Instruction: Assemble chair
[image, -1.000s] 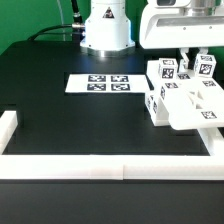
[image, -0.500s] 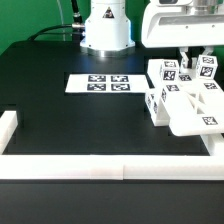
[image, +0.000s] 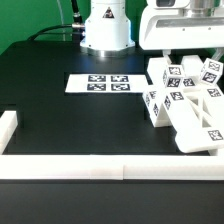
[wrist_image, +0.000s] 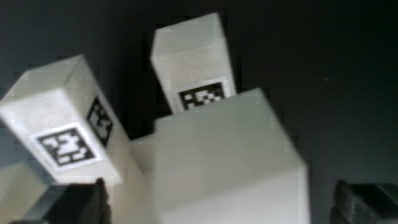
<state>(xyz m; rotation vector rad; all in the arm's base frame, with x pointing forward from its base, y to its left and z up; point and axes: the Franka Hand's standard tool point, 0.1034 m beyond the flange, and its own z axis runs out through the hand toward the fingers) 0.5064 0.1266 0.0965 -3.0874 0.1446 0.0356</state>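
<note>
The partly joined white chair lies at the exterior view's right, tilted, with its flat plate sloping toward the front rail. Tagged bars stick up at its back. My gripper hangs just above those bars, its fingertips mostly hidden behind them. In the wrist view the two dark fingers stand wide apart on either side of a broad white plate, with a dark gap showing on one side. Two tagged bars rise beyond it. The gripper is open.
The marker board lies flat mid-table. White border rails run along the front and the exterior view's left. The robot base stands at the back.
The jaws have opened. The chair assembly has dropped and tipped toward the front right, its plate now lower and closer to the front rail.
</note>
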